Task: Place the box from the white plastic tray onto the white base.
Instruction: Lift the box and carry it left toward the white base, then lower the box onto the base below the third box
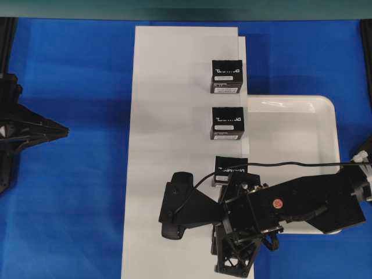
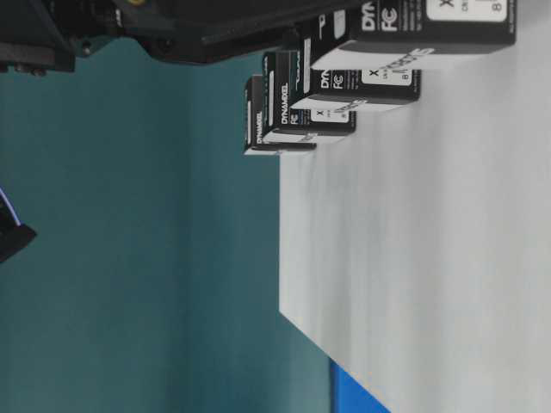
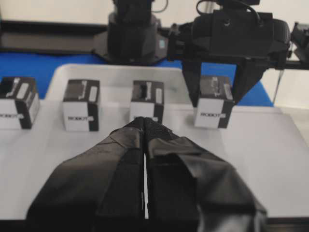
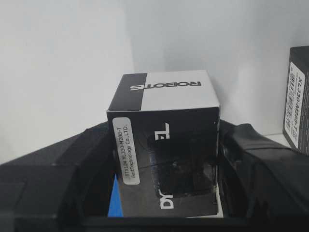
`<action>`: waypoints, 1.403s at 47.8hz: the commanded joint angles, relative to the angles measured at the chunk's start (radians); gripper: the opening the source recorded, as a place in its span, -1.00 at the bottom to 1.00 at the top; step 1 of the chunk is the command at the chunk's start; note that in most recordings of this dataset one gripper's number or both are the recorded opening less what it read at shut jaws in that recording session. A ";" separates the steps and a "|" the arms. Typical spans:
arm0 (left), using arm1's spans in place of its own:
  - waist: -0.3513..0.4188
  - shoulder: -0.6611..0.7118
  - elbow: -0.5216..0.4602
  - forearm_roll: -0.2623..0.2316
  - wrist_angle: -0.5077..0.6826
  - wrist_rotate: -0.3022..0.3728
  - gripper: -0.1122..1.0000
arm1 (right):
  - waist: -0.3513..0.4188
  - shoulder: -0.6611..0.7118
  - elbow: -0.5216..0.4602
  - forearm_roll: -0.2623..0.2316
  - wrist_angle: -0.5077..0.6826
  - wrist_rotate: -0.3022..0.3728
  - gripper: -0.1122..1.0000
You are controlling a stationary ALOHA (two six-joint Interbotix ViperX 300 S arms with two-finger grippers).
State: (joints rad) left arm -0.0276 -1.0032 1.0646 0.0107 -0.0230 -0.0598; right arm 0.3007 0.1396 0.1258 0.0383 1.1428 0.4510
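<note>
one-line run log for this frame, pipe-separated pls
right gripper: shut on box | box over white base | left gripper: shut, idle | three boxes on base | white plastic tray: no boxes visible

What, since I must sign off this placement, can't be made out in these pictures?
- Overhead view: the box in the right gripper is hidden under the right arm.
- Right wrist view: the fingers cover the box's lower sides, so whether it touches the white base cannot be told.
- Table-level view: the nearest box is cut off by the top edge, and the white plastic tray is out of frame.
</note>
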 commanded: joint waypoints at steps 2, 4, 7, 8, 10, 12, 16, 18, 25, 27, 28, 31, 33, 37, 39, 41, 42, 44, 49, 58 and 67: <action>0.000 0.003 -0.028 0.003 -0.005 0.000 -0.84 | -0.003 0.018 0.000 -0.002 -0.008 -0.002 0.25; -0.002 0.005 -0.028 0.003 -0.005 0.000 -0.84 | -0.002 0.021 0.000 -0.002 -0.009 -0.003 0.25; -0.002 0.005 -0.028 0.003 -0.005 0.000 -0.84 | -0.002 0.026 0.003 -0.002 -0.011 -0.008 0.25; -0.002 0.003 -0.028 0.003 -0.005 0.000 -0.84 | -0.002 0.028 0.005 -0.003 -0.012 -0.012 0.25; -0.002 0.005 -0.028 0.003 -0.005 0.002 -0.84 | -0.002 0.029 0.006 -0.002 -0.012 -0.020 0.25; -0.002 0.005 -0.028 0.003 -0.005 0.002 -0.84 | -0.002 0.032 0.006 -0.003 -0.012 -0.025 0.25; -0.002 0.003 -0.028 0.003 -0.005 0.002 -0.84 | -0.003 0.034 0.008 -0.003 -0.017 -0.029 0.25; -0.002 0.003 -0.028 0.003 -0.005 0.002 -0.84 | -0.002 0.034 0.008 -0.002 -0.020 -0.031 0.25; -0.002 0.003 -0.028 0.003 -0.005 0.002 -0.84 | -0.002 0.037 0.012 -0.002 -0.032 -0.041 0.25; -0.002 0.003 -0.028 0.003 -0.005 0.002 -0.84 | 0.000 0.037 0.014 -0.002 -0.031 -0.046 0.25; -0.002 0.005 -0.028 0.003 -0.005 0.002 -0.84 | -0.002 0.037 0.015 -0.002 -0.031 -0.048 0.25; -0.002 0.003 -0.028 0.003 -0.005 0.002 -0.84 | 0.000 0.037 0.021 -0.003 -0.032 -0.051 0.25; -0.002 0.003 -0.028 0.003 -0.005 0.000 -0.84 | 0.000 0.037 0.026 -0.003 -0.034 -0.051 0.25; -0.002 0.005 -0.028 0.003 -0.005 0.002 -0.84 | 0.000 0.035 0.032 -0.002 -0.034 -0.052 0.25; -0.002 0.003 -0.028 0.003 -0.005 0.002 -0.84 | 0.000 0.035 0.034 -0.002 -0.034 -0.052 0.25; -0.002 0.005 -0.028 0.003 -0.005 0.002 -0.84 | 0.000 0.035 0.035 -0.002 -0.034 -0.052 0.25; -0.002 0.005 -0.028 0.003 -0.005 0.002 -0.84 | 0.002 0.034 0.037 -0.002 -0.034 -0.052 0.25; -0.002 0.005 -0.028 0.003 -0.005 0.002 -0.84 | 0.000 0.034 0.038 -0.002 -0.034 -0.052 0.25; -0.002 0.005 -0.026 0.003 -0.005 0.002 -0.84 | 0.000 0.034 0.038 -0.002 -0.038 -0.054 0.25; -0.002 0.006 -0.021 0.003 0.006 0.000 -0.84 | 0.000 0.034 0.038 -0.002 -0.054 -0.054 0.26; -0.002 0.003 -0.021 0.003 0.006 0.000 -0.84 | -0.002 0.032 0.038 -0.002 -0.054 -0.054 0.32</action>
State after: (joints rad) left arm -0.0276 -1.0032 1.0646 0.0107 -0.0107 -0.0598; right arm 0.3037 0.1611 0.1595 0.0368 1.0953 0.3988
